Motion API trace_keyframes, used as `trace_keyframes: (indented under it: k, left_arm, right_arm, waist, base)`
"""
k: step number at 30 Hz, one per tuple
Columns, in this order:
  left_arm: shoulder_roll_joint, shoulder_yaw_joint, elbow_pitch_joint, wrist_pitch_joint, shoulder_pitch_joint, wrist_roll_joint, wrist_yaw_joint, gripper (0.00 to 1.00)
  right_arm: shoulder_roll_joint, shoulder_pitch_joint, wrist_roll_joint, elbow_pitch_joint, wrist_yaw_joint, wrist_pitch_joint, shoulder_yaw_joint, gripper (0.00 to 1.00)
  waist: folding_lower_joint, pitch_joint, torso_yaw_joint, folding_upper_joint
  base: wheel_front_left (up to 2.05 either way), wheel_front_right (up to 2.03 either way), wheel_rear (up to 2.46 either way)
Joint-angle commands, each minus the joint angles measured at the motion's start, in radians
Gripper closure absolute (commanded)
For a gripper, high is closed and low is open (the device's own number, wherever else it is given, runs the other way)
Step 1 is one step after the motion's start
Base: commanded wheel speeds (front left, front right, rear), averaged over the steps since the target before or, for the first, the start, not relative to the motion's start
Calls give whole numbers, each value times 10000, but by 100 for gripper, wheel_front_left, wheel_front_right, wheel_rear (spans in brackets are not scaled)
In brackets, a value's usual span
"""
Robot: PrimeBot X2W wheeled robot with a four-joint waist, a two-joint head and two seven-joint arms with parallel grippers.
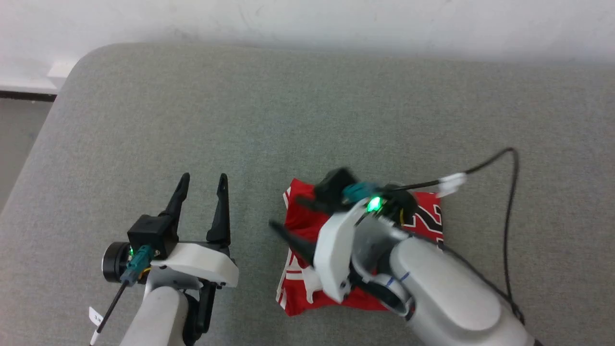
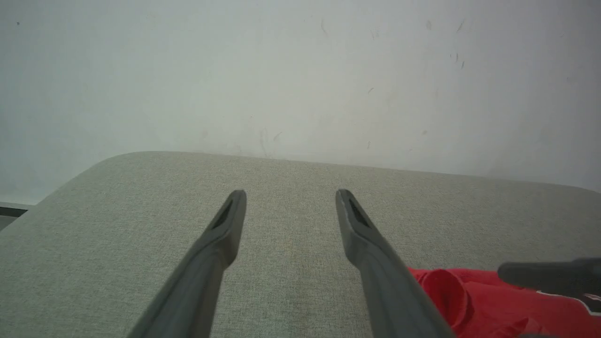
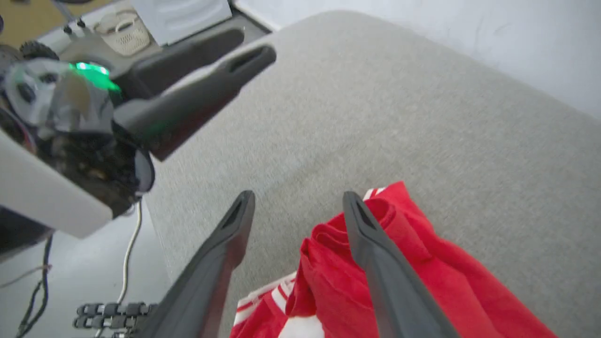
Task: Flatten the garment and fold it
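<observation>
The red garment [image 1: 300,218] lies bunched in a rough folded heap on the grey padded surface, right of centre. White striped trim shows at its near left, and part of a black number [image 1: 427,214] at its far right. My right gripper [image 1: 284,211] hangs open over the heap's left edge, fingers pointing left with nothing between them. In the right wrist view that gripper [image 3: 298,195] is over the red cloth [image 3: 422,272]. My left gripper [image 1: 204,178] is open and empty to the garment's left, apart from it; its own view [image 2: 291,193] shows the garment [image 2: 469,300] at lower right.
The grey padded surface [image 1: 336,120] runs back to a white wall. Its rounded left edge drops to the floor [image 1: 19,144]. A black cable [image 1: 507,216] loops off my right wrist. The right wrist view shows my left gripper [image 3: 253,42] at upper left.
</observation>
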Motion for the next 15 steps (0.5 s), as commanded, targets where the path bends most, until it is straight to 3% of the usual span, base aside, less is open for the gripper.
trace_keyframes:
  k: [1,8,12,15]
  left_arm:
    - [26,38,18,-47,-18,45,-18,0]
    - [168,119,-40,-43,277,16,61,0]
    - [233,141,-161,-16,426,-26,110,0]
    - [276,144,-250,8,491,-48,141,0]
  right_arm:
    - [3,69,57,-213,-21,-393,-320,0]
    - [4,1714,-415,-1997,-21,-2943,-3759,0]
    - [4,3088,-377,-2779,-21,-3620,-6005,0]
    - [4,3868,-100,-2836,-21,-3651,-7125,0]
  waist:
    - [0,-178,-164,0]
    - [0,-640,-598,0]
    - [0,-782,-755,0]
    - [0,-810,-823,0]
  base:
    - [0,0,0]
    - [0,0,0]
    - [0,0,0]
    - [0,0,0]
